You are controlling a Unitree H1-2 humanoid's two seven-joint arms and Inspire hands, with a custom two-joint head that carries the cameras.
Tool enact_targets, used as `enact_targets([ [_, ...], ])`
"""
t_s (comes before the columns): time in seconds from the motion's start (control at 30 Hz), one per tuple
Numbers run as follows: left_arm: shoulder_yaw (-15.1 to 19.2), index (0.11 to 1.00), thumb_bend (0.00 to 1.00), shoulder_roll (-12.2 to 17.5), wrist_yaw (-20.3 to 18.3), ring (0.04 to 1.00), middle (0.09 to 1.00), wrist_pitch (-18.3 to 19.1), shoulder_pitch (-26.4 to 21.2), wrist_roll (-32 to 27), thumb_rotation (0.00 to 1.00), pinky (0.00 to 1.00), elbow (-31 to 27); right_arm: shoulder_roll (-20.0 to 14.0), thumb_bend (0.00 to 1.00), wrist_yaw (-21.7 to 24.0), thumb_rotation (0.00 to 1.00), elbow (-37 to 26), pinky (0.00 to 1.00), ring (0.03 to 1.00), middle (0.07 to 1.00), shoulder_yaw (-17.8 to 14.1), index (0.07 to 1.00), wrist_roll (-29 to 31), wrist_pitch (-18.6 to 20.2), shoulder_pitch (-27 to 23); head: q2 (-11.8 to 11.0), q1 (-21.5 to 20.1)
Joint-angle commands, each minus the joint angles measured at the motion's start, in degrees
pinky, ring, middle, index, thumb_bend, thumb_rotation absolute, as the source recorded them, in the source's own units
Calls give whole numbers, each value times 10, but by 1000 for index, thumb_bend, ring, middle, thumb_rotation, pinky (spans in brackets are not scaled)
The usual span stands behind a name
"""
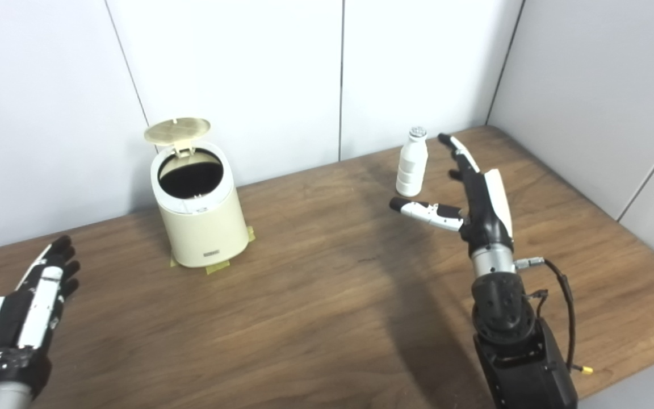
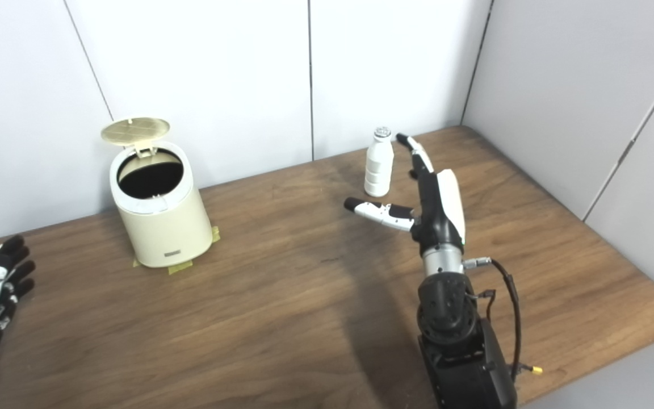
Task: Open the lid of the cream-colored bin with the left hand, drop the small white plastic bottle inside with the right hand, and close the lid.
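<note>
Nearest me, my left robot hand [image 1: 34, 295] hangs over the front left corner of the wooden surface [image 1: 315, 318], fingers straight and spread apart, holding nothing. It sits well apart from everything else.

On the right side, the black forearm rises from the front edge, with a thin black cable [image 1: 565, 307] looping beside the wrist. My right robot hand [image 1: 472, 196] is further in, fingers stretched toward the back edge and the thumb [image 1: 423, 210] pointing out to the left, so the hand is apart and empty.

The small white plastic bottle [image 1: 411, 165] stands upright just beyond that thumb and just left of the fingertips, near the back edge on the right half of the surface. I see a gap between bottle and hand; nothing is touching it.

Across to the left, near the back edge, the cream-colored bin [image 1: 199, 218] stands upright on bits of yellow tape [image 1: 217, 267]. Its lid [image 1: 177, 132] is flipped up on the rear hinge, leaving the dark round opening uncovered.
</note>
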Motion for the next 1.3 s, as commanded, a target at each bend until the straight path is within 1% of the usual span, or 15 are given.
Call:
enact_targets([
  [0.0, -5, 961, 319, 8, 6, 942, 951, -1, -12, -17, 798, 946, -8, -23, 867, -12, 192, -7, 771, 894, 932, -13, 917, -13, -10, -31, 1, 0],
  [0.1, -9, 970, 322, 13, 11, 953, 961, 0, -9, -25, 827, 955, -7, -42, 879, -7, 208, 9, 868, 934, 959, -22, 935, -21, -5, -40, 1, 0],
  [0.23, -16, 965, 344, 18, 18, 958, 961, 0, -7, -26, 835, 960, -9, -65, 918, -6, 238, 45, 871, 960, 996, -27, 987, -23, -7, -59, 2, 0],
  [0.33, -22, 970, 360, 27, 24, 953, 957, -1, -7, -26, 844, 955, -9, -82, 934, -6, 240, 80, 576, 749, 986, -25, 999, -25, -8, -83, 2, 0],
  [0.37, -23, 968, 362, 29, 26, 950, 954, -1, -7, -28, 843, 951, -9, -88, 940, -5, 250, 93, 590, 771, 973, -24, 999, -25, -9, -91, 2, 1],
  [0.43, -24, 971, 344, 31, 30, 951, 955, -1, -7, -34, 845, 946, -12, -100, 934, 1, 251, 117, 532, 785, 955, -21, 1000, -20, -12, -107, 3, 1],
  [0.53, -30, 948, 398, 36, 35, 940, 939, -1, -7, -32, 808, 921, -16, -110, 925, 7, 242, 150, 490, 790, 948, -18, 1000, -11, -10, -131, 4, 5],
  [0.63, -33, 938, 387, 39, 40, 937, 935, -1, -6, -39, 787, 926, -18, -120, 932, 6, 203, 188, 418, 724, 922, -12, 976, -11, -11, -155, 4, 8],
  [0.7, -35, 938, 367, 43, 44, 938, 937, 0, -6, -46, 781, 932, -20, -126, 939, 7, 192, 210, 419, 713, 900, -8, 960, -12, -13, -166, 4, 9],
  [0.73, -38, 946, 358, 45, 45, 940, 940, 0, -5, -46, 790, 936, -21, -129, 938, 8, 176, 220, 386, 672, 890, -6, 952, -11, -13, -172, 4, 9],
  [0.8, -40, 955, 343, 49, 50, 940, 942, 0, -4, -50, 809, 936, -26, -136, 936, 11, 165, 241, 366, 656, 885, 1, 944, -10, -14, -182, 5, 9],
  [0.9, -45, 958, 353, 54, 59, 944, 938, 0, -4, -64, 783, 940, -30, -142, 947, 16, 167, 262, 461, 741, 888, 12, 930, -10, -7, -199, 4, 7],
  [1.03, -56, 963, 320, 65, 72, 950, 943, 0, -3, -78, 784, 955, -34, -156, 954, 22, 180, 297, 720, 872, 904, 32, 922, -19, -13, -219, 4, 9],
  [1.07, -59, 962, 317, 69, 75, 949, 944, 0, -2, -78, 786, 957, -34, -159, 953, 23, 181, 305, 754, 887, 908, 38, 921, -21, -11, -224, 4, 9],
  [1.27, -78, 966, 278, 80, 101, 952, 947, 0, -3, -103, 767, 968, -42, -161, 941, 29, 172, 329, 726, 897, 909, 52, 915, -17, 5, -244, 4, 10],
])
